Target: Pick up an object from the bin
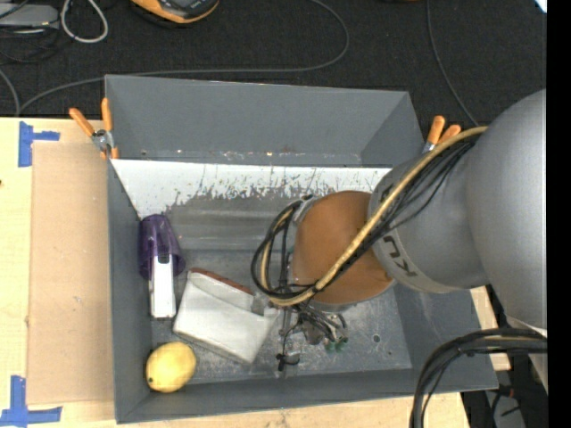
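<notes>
now | claw (299, 335) beside flat white packet (219, 326) | round yellow lemon (171, 366) apart

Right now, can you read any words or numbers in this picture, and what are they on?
"KU": dark letters on the grey arm; the rest is hidden behind its cables.
White flat packet: no print that can be read.
Purple and white tool: none.
Yellow lemon: none.

Arm (486, 208) from right, orange-covered wrist (343, 239) angled down.
</notes>
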You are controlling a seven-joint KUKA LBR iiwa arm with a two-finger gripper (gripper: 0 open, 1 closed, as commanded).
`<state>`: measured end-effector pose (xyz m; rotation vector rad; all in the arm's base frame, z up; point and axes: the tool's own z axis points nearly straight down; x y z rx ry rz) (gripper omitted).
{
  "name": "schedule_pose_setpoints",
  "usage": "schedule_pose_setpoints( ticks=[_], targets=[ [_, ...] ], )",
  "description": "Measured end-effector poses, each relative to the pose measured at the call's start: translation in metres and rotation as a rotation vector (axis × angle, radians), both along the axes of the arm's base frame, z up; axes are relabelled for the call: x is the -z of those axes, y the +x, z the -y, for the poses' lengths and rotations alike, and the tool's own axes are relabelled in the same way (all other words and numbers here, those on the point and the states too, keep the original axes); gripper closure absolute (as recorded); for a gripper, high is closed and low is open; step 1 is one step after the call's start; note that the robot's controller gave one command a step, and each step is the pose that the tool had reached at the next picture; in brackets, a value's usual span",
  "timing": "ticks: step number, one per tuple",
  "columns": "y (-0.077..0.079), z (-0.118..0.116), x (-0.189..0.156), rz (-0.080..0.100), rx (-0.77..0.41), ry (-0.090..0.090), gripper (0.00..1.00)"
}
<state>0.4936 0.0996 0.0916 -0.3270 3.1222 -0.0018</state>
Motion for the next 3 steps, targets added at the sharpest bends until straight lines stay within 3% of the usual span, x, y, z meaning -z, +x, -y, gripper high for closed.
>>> schedule_pose_setpoints(
  ticks=[1, 2, 3],
  targets=[
    [0.007, -0.076, -0.020, 0.023, -0.013, 0.008, 0.00],
    [0.016, 0.020, 0.022, -0.009, 0.024, -0.006, 1.00],
    [0.016, 0.020, 0.022, -0.009, 0.025, -0.006, 1.00]
  ],
)
